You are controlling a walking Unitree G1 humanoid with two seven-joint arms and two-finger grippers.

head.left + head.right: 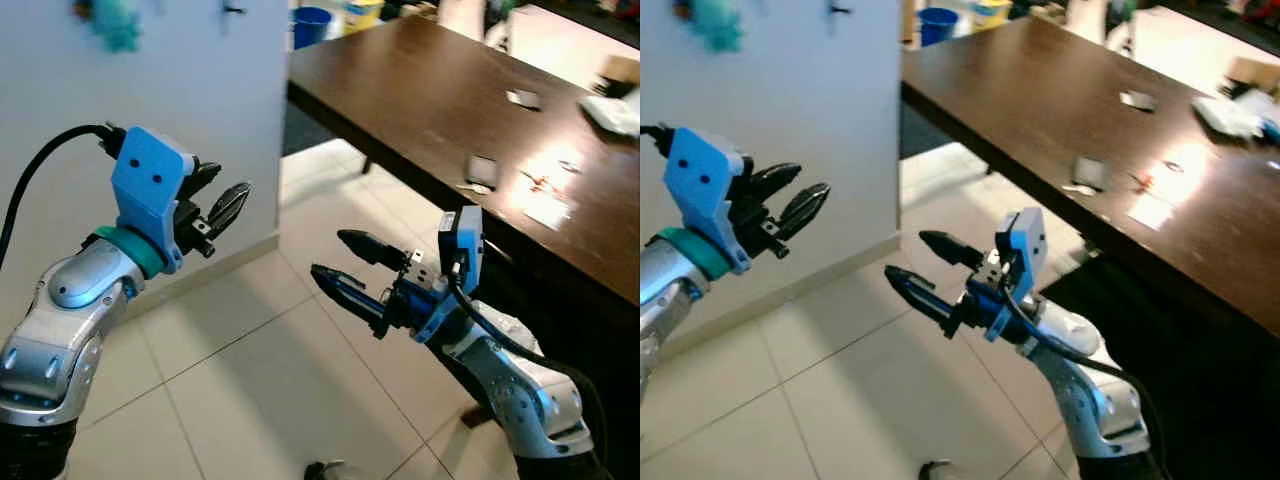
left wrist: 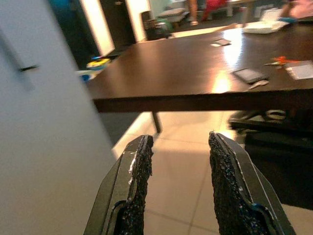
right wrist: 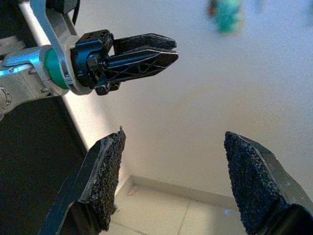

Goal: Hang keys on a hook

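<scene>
You are facing a white wall (image 1: 200,110) on your left and a long dark bench (image 1: 450,110) running off to your right, with pale floor tiles (image 1: 260,370) spreading between them. The bench is carrying a few small flat things: a dark card-like item (image 1: 481,168), a grey one (image 1: 522,98) farther back, and some white paper (image 1: 548,208) sitting in a patch of glare. A blue bin (image 1: 311,26) is standing on the floor beyond the bench's far end.

Your left gripper (image 1: 222,200) is hanging raised in front of the wall, its jaws standing a narrow way apart with nothing between them; through the left wrist camera the two rough black fingers (image 2: 137,191) are pointing toward the bench's edge. Your right gripper (image 1: 350,265) is hovering lower over the tiles, beside the bench, its jaws spread wide and holding nothing, and it is pointing toward the wall and the left gripper.

High on the wall a blurred teal object (image 1: 115,22) is hanging, and just beside it a small dark hook (image 1: 233,10) is sticking out. You cannot tell whether the teal thing is the keys; it is too blurred to make out.
</scene>
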